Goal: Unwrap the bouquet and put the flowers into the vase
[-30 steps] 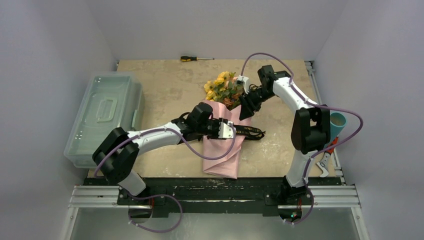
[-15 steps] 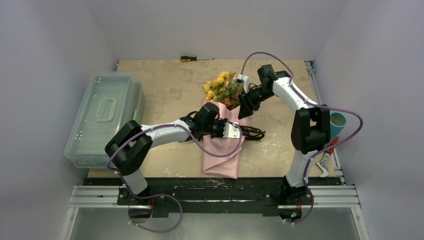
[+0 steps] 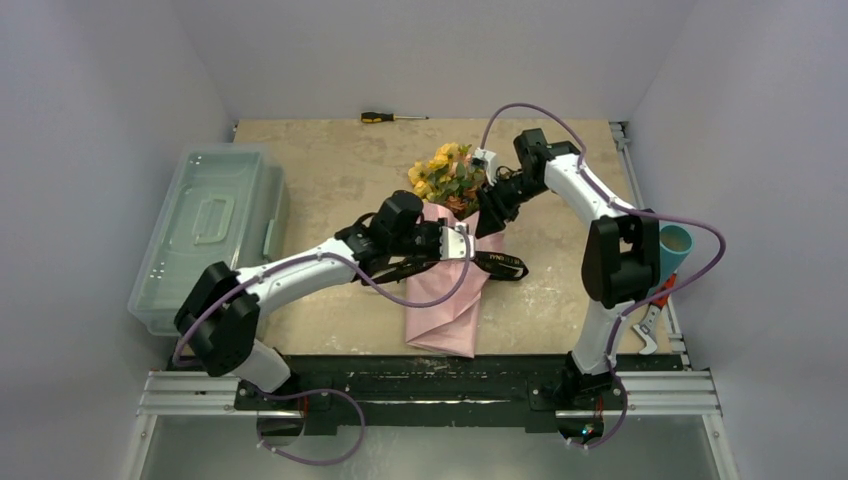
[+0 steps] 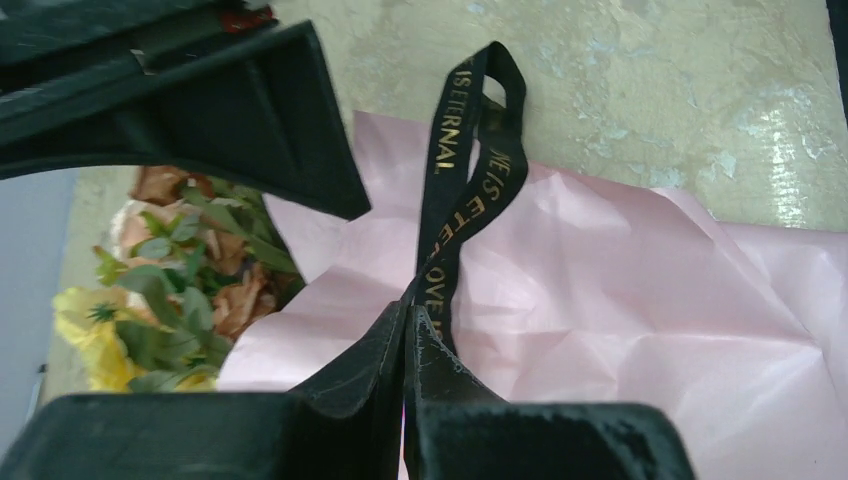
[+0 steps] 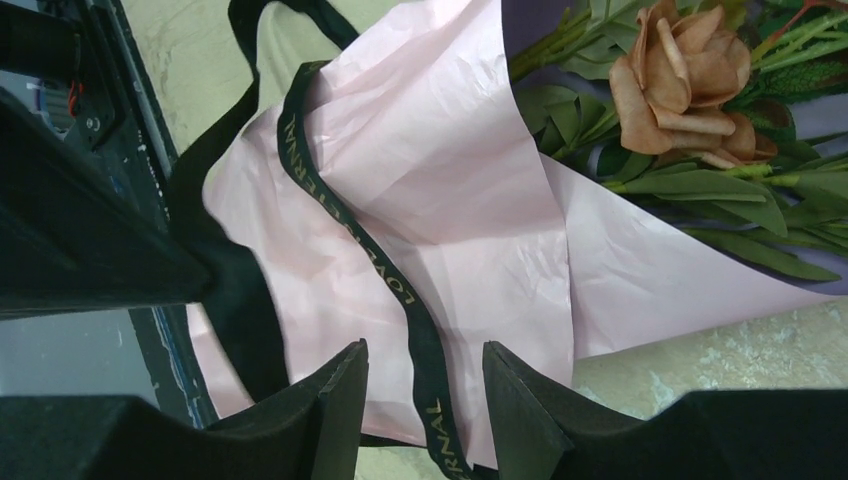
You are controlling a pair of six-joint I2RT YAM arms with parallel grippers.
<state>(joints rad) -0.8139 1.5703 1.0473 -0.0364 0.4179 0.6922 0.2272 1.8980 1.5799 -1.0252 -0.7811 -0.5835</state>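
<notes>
The bouquet lies mid-table, its pink paper cone (image 3: 445, 300) pointing toward me and its flowers (image 3: 445, 178) at the far end. A black ribbon (image 3: 500, 265) with gold lettering trails off the cone's right side. My left gripper (image 3: 465, 243) is over the cone and shut on this ribbon (image 4: 455, 190), which runs up out of its closed fingertips (image 4: 385, 350). My right gripper (image 3: 490, 215) hovers open by the cone's mouth, with the ribbon (image 5: 360, 240) lying across the pink paper (image 5: 440, 170) below its fingers. A peach rose (image 5: 690, 85) shows beside it. The teal vase (image 3: 678, 245) stands at the right edge behind the right arm.
A translucent lidded plastic box (image 3: 205, 235) fills the left side of the table. A screwdriver (image 3: 392, 117) lies at the far edge. A red-handled tool (image 3: 650, 320) rests by the right rail, near the vase.
My left gripper has closed on the ribbon and shifted slightly away from me over the cone. The right gripper has stayed where it was, still open.
</notes>
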